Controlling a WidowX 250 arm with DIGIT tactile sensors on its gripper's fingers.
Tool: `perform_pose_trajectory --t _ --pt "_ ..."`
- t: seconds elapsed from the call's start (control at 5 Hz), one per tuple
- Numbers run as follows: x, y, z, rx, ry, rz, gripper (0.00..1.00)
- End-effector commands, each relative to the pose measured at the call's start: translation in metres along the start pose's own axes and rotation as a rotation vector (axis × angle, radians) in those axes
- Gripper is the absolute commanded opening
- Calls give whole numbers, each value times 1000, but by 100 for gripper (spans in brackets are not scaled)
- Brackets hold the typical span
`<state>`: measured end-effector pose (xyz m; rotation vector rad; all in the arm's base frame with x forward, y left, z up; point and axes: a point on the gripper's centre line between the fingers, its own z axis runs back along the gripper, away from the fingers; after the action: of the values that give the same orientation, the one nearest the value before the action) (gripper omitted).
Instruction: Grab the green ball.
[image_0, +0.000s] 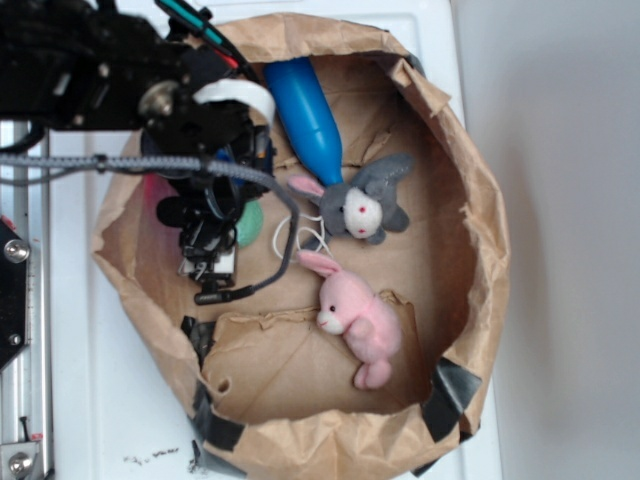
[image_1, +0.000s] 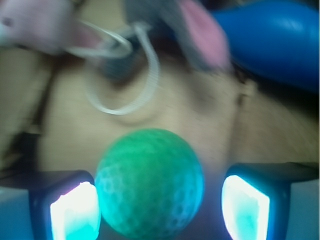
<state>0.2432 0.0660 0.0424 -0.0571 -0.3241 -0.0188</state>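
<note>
The green ball (image_1: 150, 182) is a dimpled mint-green sphere lying on the brown paper floor. In the wrist view it fills the space between my gripper's (image_1: 160, 210) two glowing pads. The left pad (image_1: 75, 212) is at the ball's side, while a dark gap separates the ball from the right pad (image_1: 246, 207). The gripper is open around the ball. In the exterior view only an edge of the green ball (image_0: 250, 224) shows beside the black gripper (image_0: 225, 215), which reaches down into the left part of the bag.
A rolled-down brown paper bag (image_0: 470, 230) walls in the area. Inside lie a blue elongated object (image_0: 305, 110), a grey plush bunny (image_0: 368, 205) with a white string loop (image_1: 145, 75), and a pink plush bunny (image_0: 355, 320).
</note>
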Motion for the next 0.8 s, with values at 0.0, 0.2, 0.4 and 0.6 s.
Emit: perform_pose_trajectory --t 0.0,0.2,0.4,0.6 --pt "3 6 -12 46 -87 4 0" --pt "7 8 -2 18 -70 18 0" --pt "11 6 9 -8 -53 22 0" --pt "19 -8 53 -57 -48 17 0"
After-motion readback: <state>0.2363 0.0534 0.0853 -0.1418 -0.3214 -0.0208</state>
